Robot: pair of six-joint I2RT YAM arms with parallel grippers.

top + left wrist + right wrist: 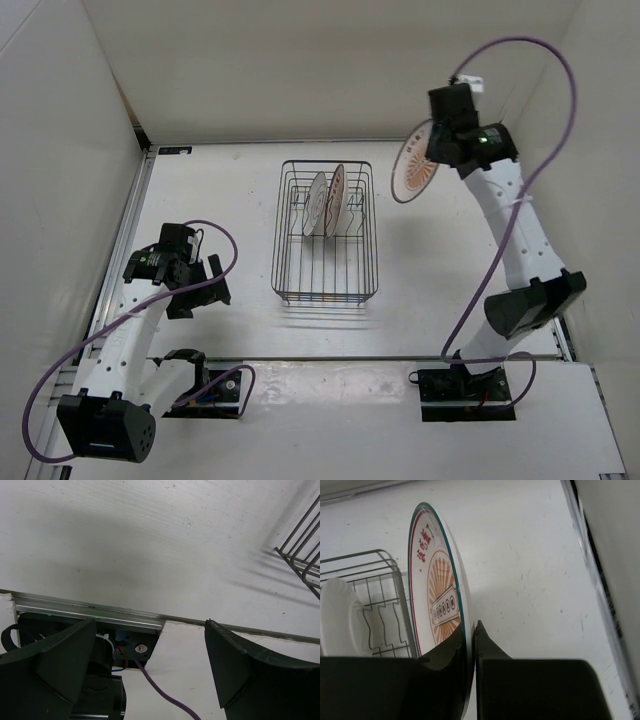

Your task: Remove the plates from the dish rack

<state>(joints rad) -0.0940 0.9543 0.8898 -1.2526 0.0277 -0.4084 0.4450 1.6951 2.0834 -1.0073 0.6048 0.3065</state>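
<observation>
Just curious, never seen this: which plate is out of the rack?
The orange sunburst plate, held by the right gripper beside the rack; the other two plates stand inside it.

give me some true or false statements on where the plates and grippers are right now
1. The right gripper is shut on the sunburst plate. True.
2. Three plates stand in the dish rack. False: only two do, a greyish plate and a second plate.
3. The left gripper holds a plate. False: it is open and empty, over the table to the left of the rack.
4. The sunburst plate is outside the rack, to its right in the top view. True.
5. The plates in the rack lie flat. False: they stand on edge, side by side.
</observation>
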